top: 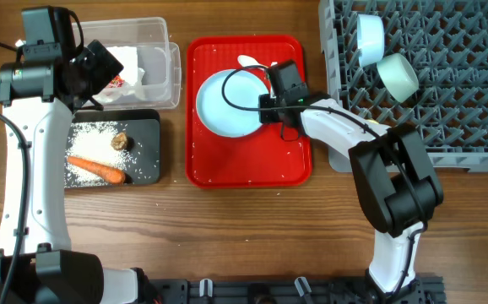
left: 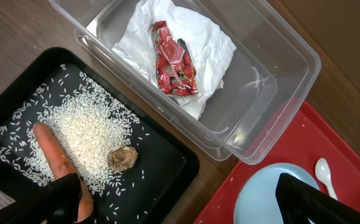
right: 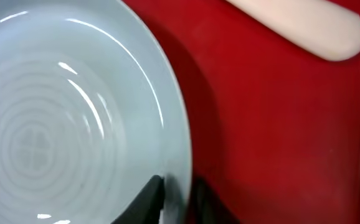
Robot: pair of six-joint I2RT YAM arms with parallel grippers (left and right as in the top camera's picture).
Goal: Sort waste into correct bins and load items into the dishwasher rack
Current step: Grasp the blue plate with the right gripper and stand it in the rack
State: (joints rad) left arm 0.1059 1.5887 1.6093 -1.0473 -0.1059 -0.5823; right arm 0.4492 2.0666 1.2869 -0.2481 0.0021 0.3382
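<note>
I see one piece of furniture: a wooden table (top: 227, 228) with a mid-brown surface and a clear grain. In the overhead view, the grain runs left to right and the surface fills the frame from edge to edge. In the left wrist view, the same wood shows at the upper left and upper right corners and reads darker there. A black bar (top: 252, 291) with small fittings runs along the bottom edge of the overhead view. The light on the table is even, and shadows are soft and short.
</note>
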